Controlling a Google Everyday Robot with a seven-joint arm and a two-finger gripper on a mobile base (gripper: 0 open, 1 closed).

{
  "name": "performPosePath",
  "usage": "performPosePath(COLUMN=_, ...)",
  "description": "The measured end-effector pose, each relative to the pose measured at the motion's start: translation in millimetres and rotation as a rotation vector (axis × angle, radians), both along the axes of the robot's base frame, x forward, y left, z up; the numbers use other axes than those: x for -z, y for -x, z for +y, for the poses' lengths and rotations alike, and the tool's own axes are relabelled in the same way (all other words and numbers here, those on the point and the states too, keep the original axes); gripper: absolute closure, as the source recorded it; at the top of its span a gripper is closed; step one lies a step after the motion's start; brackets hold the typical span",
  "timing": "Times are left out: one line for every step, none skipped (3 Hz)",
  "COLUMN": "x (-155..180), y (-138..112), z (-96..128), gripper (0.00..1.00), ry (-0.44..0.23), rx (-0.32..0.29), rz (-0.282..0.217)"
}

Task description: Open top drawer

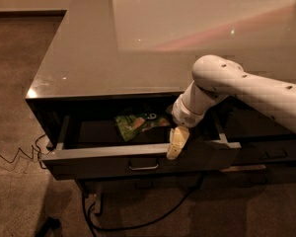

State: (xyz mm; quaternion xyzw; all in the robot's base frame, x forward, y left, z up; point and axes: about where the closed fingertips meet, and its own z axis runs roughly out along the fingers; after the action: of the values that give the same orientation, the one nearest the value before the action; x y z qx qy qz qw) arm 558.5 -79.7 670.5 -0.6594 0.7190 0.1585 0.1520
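Observation:
The top drawer (98,163) of the dark cabinet stands partly pulled out, its dark front bearing a small metal pull (143,167) at the centre. A green packet (135,124) lies inside on the drawer floor. My gripper (176,143), pale yellow at the tip of the white arm (237,83), rests on the drawer front's top edge, just right of the pull. The back of the drawer is hidden under the countertop.
A glossy grey countertop (113,48) overhangs the drawer. Slimmer dark drawers (269,154) sit shut to the right and below. Black cables (138,223) trail under the cabinet, and a thin wire (15,157) lies on the carpet at the left.

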Motion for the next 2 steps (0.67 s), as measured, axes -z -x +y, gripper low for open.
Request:
performPosePath(x=0, y=0, z=0, gripper=0.00, ry=0.000, rx=0.000, rz=0.000)
performPosePath(x=5, y=16, z=-3, gripper=0.00, ry=-0.014, rx=0.004, rz=-0.012)
